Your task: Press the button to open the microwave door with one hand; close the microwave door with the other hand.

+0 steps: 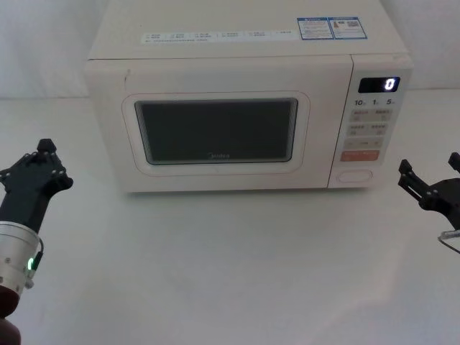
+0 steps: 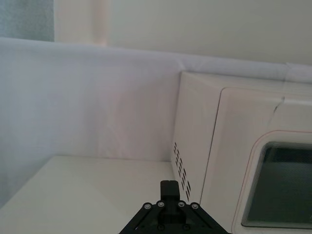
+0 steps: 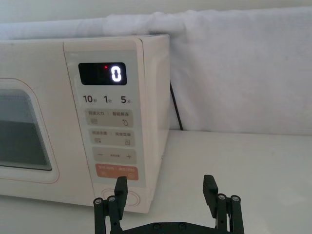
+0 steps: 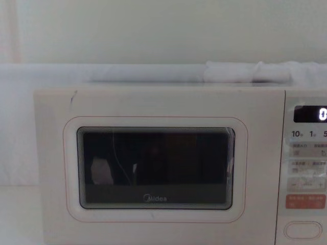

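A cream microwave sits at the back of the white desk. The microwave door is shut flat against the front. It has a dark window with a thin pink line around it, and the word "Midea" sits under the glass. To the right of the door is the control panel. Its little screen shows a bright 0. The button is the wide cream one at the very bottom of the panel, just under the orange-red key.

The left end effector hangs over the desk to the left of the microwave, near its front corner but not touching it. Its fingers are closed.

The right end effector is over the desk to the right of the microwave, near the panel and apart from it. Its two black fingers are spread wide with nothing between them. In the right wrist view the button is partly hidden behind one finger.
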